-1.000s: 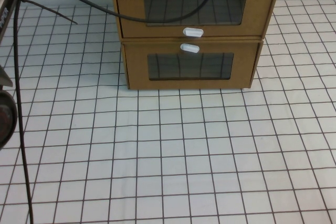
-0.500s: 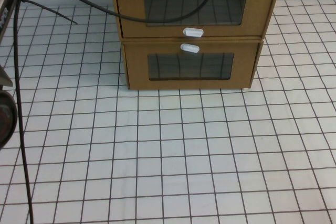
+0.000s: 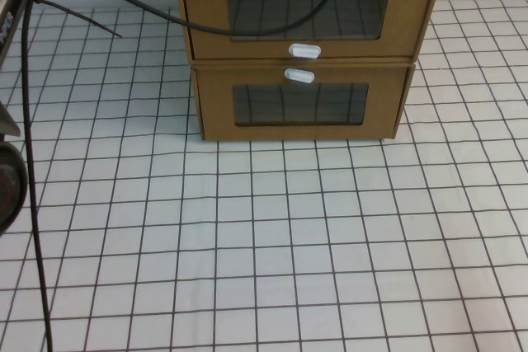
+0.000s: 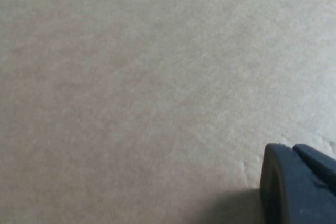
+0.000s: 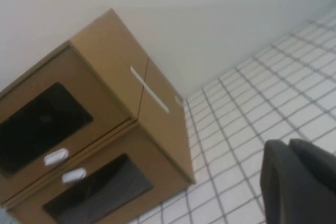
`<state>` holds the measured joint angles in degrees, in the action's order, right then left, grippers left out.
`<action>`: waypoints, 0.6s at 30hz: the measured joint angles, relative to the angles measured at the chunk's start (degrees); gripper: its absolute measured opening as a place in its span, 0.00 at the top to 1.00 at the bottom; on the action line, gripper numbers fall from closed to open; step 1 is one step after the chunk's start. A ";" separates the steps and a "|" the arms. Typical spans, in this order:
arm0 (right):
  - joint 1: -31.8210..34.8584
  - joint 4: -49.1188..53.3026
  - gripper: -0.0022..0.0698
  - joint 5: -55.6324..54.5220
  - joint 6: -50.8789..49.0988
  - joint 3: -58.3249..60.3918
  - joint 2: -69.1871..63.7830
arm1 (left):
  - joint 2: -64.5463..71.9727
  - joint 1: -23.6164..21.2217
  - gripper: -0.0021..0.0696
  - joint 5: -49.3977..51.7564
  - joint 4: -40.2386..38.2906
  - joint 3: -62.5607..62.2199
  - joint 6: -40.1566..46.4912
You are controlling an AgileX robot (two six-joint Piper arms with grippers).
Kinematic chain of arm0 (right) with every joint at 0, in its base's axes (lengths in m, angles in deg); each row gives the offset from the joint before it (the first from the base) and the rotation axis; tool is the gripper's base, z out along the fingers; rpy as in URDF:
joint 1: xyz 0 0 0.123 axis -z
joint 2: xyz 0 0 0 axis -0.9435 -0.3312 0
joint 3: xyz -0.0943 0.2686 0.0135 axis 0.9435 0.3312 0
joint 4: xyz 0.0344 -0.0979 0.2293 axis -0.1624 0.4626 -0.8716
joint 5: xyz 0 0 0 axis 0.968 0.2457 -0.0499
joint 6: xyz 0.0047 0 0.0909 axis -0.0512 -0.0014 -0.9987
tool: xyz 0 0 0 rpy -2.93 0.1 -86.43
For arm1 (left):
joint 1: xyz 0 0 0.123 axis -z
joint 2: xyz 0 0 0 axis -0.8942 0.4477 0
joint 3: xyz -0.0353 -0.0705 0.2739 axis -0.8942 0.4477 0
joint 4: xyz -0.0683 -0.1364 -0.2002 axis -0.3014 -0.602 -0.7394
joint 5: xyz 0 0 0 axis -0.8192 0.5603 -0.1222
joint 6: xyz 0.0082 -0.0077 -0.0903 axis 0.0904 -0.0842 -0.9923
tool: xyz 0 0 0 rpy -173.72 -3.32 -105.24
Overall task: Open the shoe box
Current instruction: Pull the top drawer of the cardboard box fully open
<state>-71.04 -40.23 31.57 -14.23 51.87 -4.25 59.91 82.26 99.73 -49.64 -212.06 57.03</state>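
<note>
High view: two shoeboxes (image 3: 305,14) (image 3: 301,105); left end effector (image 4: 297,184) over, right end effector (image 5: 299,182) nearby

The shoe box (image 3: 210,96) is matt cardboard, with smooth plastic handles (image 3: 304,50) and glossy windows (image 3: 299,103).

Soft, even, bright light covers the desk (image 3: 272,237). A faint shadow lies left of the boxes (image 3: 404,30), whose dark windows mirror the grid. Close up, the cardboard looks blurred, with a shadow beside the left gripper (image 4: 299,187). The right gripper (image 5: 299,182) is out of focus.
</note>
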 joint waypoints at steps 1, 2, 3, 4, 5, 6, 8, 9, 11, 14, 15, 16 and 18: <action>0.00 -2.06 0.99 1.76 0.00 -0.16 0.00 | 0.00 0.00 0.98 0.00 0.00 0.00 0.00; 0.00 -3.32 0.99 4.27 0.00 -0.91 -0.14 | 0.00 0.00 0.98 0.00 0.00 0.00 0.00; 0.00 -3.80 0.99 7.22 0.00 -2.21 -0.86 | 0.00 0.00 0.98 0.00 0.00 0.00 -0.12; 0.00 -3.81 0.99 10.47 0.00 -4.02 -2.39 | 0.00 0.00 0.98 0.00 0.00 0.00 -0.22; 0.00 -3.36 0.99 13.79 0.00 -6.17 -4.52 | 0.00 0.00 0.98 0.00 0.00 0.00 -0.22; 0.00 -2.72 0.99 16.48 0.00 -8.01 -6.99 | 0.00 0.00 0.98 0.00 0.00 0.00 -0.22; 0.00 -0.17 0.99 23.00 0.68 -12.90 -12.30 | 0.00 0.00 0.98 0.00 0.00 0.00 -0.22; 0.00 0.66 0.99 25.37 1.55 -14.83 -14.37 | 0.00 0.00 0.98 0.00 0.00 0.00 -0.22; 0.00 1.79 0.99 30.31 5.00 -19.27 -18.91 | 0.00 0.00 0.98 0.00 0.00 0.00 -0.22; 0.00 2.33 0.99 35.57 10.92 -24.15 -24.25 | 0.00 0.00 0.98 0.00 0.00 0.00 -0.22; 0.00 2.45 0.99 36.67 12.46 -25.58 -26.09 | 0.00 0.00 0.98 0.00 0.00 0.00 -0.22; 0.00 2.55 0.99 37.90 14.37 -26.92 -28.01 | 0.00 0.00 0.98 0.00 0.00 0.00 -0.22; -0.11 2.37 0.99 39.54 17.40 -29.31 -31.66 | 0.00 0.00 0.98 0.10 0.00 0.00 -0.22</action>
<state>-71.15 -37.86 71.11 3.17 22.56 -35.91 59.91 82.26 99.83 -49.64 -212.06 56.80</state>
